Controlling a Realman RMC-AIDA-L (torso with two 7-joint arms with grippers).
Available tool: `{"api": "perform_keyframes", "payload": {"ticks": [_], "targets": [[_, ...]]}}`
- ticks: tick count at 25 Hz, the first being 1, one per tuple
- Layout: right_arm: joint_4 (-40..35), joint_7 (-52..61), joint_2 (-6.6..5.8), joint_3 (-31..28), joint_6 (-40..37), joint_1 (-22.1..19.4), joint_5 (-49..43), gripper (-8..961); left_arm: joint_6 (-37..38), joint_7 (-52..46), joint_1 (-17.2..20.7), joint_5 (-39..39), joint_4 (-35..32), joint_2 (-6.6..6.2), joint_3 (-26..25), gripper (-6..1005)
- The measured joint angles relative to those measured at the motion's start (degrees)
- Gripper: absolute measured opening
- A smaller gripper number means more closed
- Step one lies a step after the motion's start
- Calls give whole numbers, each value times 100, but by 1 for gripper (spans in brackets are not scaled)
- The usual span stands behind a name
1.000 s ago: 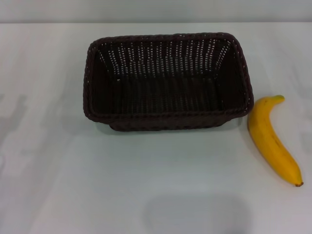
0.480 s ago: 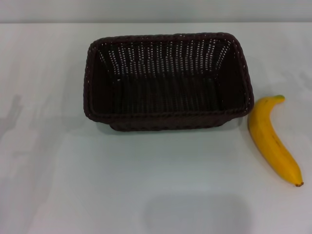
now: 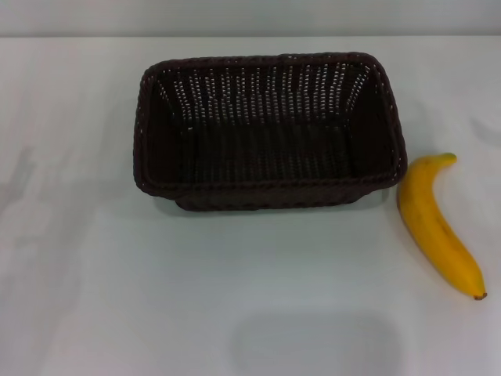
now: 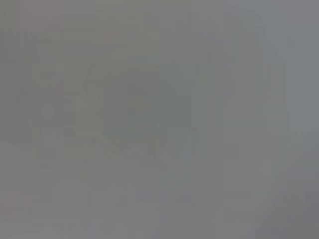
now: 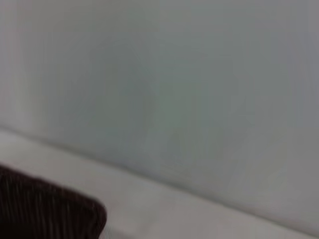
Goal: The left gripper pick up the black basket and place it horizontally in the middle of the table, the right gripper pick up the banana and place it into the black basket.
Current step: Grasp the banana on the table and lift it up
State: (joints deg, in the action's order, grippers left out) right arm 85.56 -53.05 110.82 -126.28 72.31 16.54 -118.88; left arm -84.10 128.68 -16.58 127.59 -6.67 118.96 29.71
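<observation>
The black basket (image 3: 270,129) stands upright and empty on the white table (image 3: 156,282), its long side lying left to right, near the middle and toward the back. A corner of it also shows in the right wrist view (image 5: 47,209). The banana (image 3: 438,223) lies on the table just right of the basket, stem toward the back, dark tip toward the front right. Neither gripper shows in the head view. The left wrist view shows only a plain grey surface.
The table's far edge meets a pale wall (image 3: 250,16) behind the basket. A faint shadow (image 3: 313,341) lies on the table in front of the basket.
The basket and the banana have not moved. A faint shadow at the table's left side has shifted and faded.
</observation>
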Motion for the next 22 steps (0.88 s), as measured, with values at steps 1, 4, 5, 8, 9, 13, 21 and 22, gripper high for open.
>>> {"api": "perform_keyframes", "payload": {"ticks": [1,4,5,8,9,13,21,22], "targets": [[315,269,104,17,148,44,-392,854,58,29,-3,0,-24,-1,0,872],[980,908,364,83,633,237,-1290,854,205,152,-4,6,-93,-2,0,872],[1132,1146,396,179,815,301,-1518,854,237,185,-4,13,-108,-3,0,872],[1446,1736,408,631,1178,435,-1808,854,305,349,10,139,-125,-2,0,873],[1570,1895,417,788,1272,471,-1886,853,327,424,18,200,-125,1,0,873],[2192,2642,426,1435,1542,516,-2350,853,427,660,29,366,-84,12,0,872],[2630,4082,438,2955,2650,1170,-3635,854,600,668,9,392,-75,13,0,872],[2632,4322,441,3206,2801,1289,-3811,854,602,669,6,422,-80,13,0,872]]}}
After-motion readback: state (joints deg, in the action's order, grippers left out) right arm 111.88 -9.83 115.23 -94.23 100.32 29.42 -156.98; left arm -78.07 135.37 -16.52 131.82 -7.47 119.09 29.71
